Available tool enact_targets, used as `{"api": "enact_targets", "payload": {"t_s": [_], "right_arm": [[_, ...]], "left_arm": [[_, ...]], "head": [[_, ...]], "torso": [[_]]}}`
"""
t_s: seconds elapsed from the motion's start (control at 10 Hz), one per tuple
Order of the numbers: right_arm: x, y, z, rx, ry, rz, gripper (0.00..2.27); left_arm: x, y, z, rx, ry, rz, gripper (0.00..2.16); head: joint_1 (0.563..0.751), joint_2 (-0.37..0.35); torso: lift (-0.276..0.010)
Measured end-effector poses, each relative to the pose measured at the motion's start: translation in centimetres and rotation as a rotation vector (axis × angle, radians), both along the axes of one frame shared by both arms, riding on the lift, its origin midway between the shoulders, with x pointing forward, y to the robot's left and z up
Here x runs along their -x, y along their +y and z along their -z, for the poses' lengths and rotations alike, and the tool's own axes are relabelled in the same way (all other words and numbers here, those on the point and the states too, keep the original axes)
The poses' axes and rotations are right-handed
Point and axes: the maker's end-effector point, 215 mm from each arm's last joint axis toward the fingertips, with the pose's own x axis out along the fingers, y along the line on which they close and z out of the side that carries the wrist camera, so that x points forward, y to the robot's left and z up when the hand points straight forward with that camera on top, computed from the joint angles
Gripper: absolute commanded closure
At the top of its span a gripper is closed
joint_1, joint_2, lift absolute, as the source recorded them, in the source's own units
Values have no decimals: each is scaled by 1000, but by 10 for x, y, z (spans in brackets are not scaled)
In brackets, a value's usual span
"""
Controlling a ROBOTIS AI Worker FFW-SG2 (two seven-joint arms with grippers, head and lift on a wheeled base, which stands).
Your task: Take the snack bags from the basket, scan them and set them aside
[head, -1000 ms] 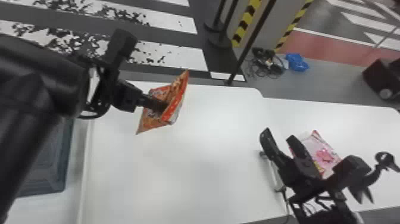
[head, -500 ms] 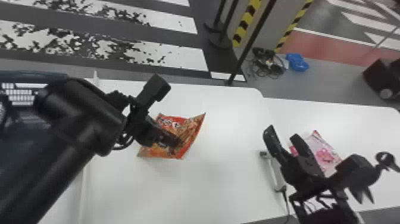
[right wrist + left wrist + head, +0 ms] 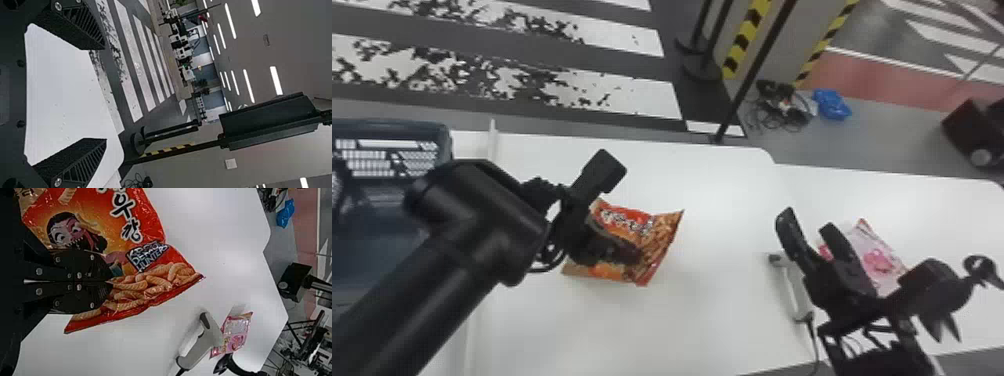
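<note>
Over the left part of the white table, my left gripper [image 3: 632,252] is shut on an orange-red snack bag [image 3: 662,235]. In the left wrist view the left gripper [image 3: 109,282] pinches the snack bag [image 3: 117,246], front print facing the camera. At the right, my right gripper [image 3: 809,227] stands with its fingers apart; in the right wrist view the right gripper [image 3: 103,94] has nothing between them. A grey-white handheld scanner [image 3: 794,290] lies on the table beside it. A pink snack bag [image 3: 879,260] lies behind the right gripper, partly covered by it. The dark basket [image 3: 372,240] is at the left.
The white table [image 3: 722,200] runs on to the right as a second white surface [image 3: 922,200]. A thin raised strip [image 3: 491,150] stands between basket and table. A black pole [image 3: 752,75] and loose cables [image 3: 782,105] are beyond the table's far edge.
My left gripper has moved right and toward the near side with the orange-red bag, away from the basket, and the bag's printed front has turned up. The right arm has stayed almost still.
</note>
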Motion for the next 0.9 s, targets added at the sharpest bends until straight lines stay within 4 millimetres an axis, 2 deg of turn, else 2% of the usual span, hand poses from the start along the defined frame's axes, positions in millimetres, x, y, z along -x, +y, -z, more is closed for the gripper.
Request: {"api": "enact_targets", "payload": {"t_s": [0.2,0.4,0.7,0.9], "right_arm": [[-1,0,-1,-2,-3,2,93],[-3,-3,-3,-2,-6,18,93],[-6,-5,-5,-4,-13,25,93],[-6,-6,-5,-4,-13,27,93]], "left_arm": [[8,-7,-3,33,26,10,2044],[27,-20,-4,72,73,39,2044],[65,-39,11,47,102,118,2044],[73,-39,19,39,119,131,1973]], "head": [[695,-350],[695,-350],[695,-350],[695,-350]], "torso": [[-75],[-75],[-75],[-75]]}}
